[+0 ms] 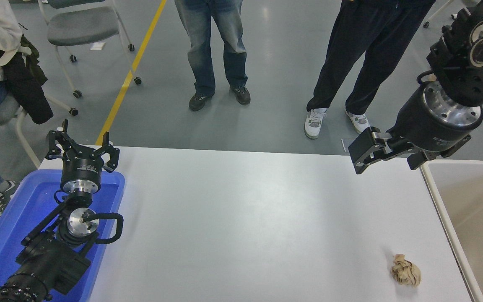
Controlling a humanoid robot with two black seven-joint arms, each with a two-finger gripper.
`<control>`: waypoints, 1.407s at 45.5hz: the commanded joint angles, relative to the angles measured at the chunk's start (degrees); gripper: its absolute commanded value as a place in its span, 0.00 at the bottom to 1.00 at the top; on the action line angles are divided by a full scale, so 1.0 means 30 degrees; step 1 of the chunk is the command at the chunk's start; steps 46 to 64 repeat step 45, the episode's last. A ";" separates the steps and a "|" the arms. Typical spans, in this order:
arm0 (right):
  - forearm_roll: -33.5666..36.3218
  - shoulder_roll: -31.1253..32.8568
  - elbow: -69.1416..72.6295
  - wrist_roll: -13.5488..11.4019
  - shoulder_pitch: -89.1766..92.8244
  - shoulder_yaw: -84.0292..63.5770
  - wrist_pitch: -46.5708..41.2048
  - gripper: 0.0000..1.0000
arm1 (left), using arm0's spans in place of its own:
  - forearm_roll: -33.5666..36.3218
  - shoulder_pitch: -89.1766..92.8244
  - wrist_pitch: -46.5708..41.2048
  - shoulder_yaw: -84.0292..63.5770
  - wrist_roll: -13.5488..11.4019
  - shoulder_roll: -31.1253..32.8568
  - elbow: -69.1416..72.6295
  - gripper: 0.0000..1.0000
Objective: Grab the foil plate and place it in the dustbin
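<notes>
Right gripper (365, 155): hangs above the table's far right corner, just left of the dustbin's rim; pads wide apart with nothing between them, touching nothing.
Left gripper (83, 147): parked at the lower left above the blue tub (15, 222), fingers spread wide, empty.
Foil plate: not to be seen anywhere on the table or in the part of the bin that shows.
Dustbin (438, 188): beige, at the table's right edge, only partly in frame; the visible inside looks bare.
Paper wad (406, 270): tan, crumpled, on the white table (245, 218) near the front right, close to the bin.
People: two stand beyond the far edge, one sits at far left.
</notes>
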State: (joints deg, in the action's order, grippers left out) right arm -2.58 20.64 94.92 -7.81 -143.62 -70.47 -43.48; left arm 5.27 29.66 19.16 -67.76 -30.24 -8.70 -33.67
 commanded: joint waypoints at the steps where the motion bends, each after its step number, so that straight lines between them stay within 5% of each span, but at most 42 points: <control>1: 0.1005 0.0531 0.0116 -0.0033 -0.0230 -0.1558 -0.0476 1.00 | 0.0000 0.0015 -0.0001 0.0000 0.0000 0.0001 0.0003 0.99; 64: 0.1210 -0.0435 0.0556 0.0260 -0.0963 -0.0124 -0.0505 1.00 | 0.0000 0.0015 -0.0001 0.0000 0.0000 0.0001 0.0003 0.99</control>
